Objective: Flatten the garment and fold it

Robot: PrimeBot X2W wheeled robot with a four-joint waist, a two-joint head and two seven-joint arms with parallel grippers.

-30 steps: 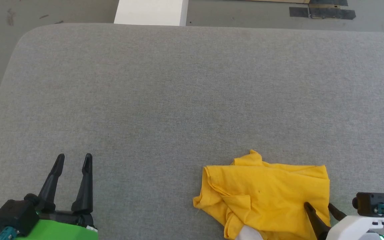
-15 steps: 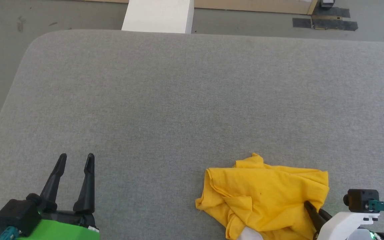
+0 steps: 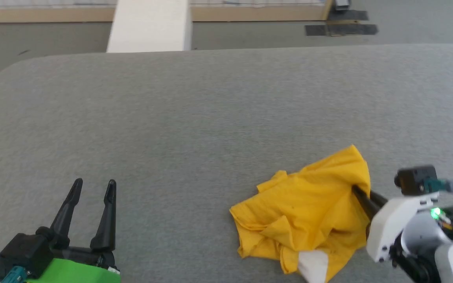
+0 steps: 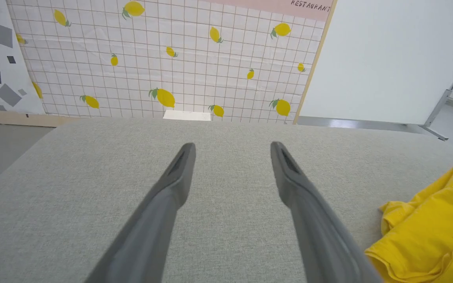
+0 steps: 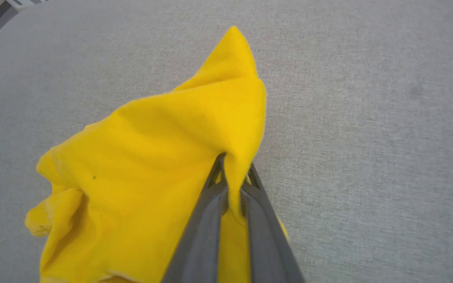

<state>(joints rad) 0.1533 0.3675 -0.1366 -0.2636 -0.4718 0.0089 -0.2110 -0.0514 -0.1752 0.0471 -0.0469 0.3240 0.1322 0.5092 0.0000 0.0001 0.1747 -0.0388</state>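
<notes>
The garment (image 3: pixel 305 212) is a crumpled bright yellow T-shirt lying on the grey table (image 3: pixel 195 118) at the near right, a white patch showing at its near edge. My right gripper (image 3: pixel 358 193) is shut on a fold at the garment's right edge, which it lifts into a peak. In the right wrist view the yellow cloth (image 5: pixel 159 157) is pinched between the closed fingers of the right gripper (image 5: pixel 232 167). My left gripper (image 3: pixel 94 186) stands open at the near left, far from the cloth. In the left wrist view the left gripper (image 4: pixel 232 147) has the garment (image 4: pixel 435 228) off to its right.
A white block (image 3: pixel 150 25) stands on the floor beyond the table's far edge. Dark tape patches (image 3: pixel 340 27) mark the floor at the back right. A lemon-print wall (image 4: pixel 163 59) and a white panel (image 4: pixel 387 59) stand past the table.
My right gripper has shut on the garment's right edge and raised it, pulling that corner up into a peak. The head camera has shifted. The left gripper has moved slightly.
</notes>
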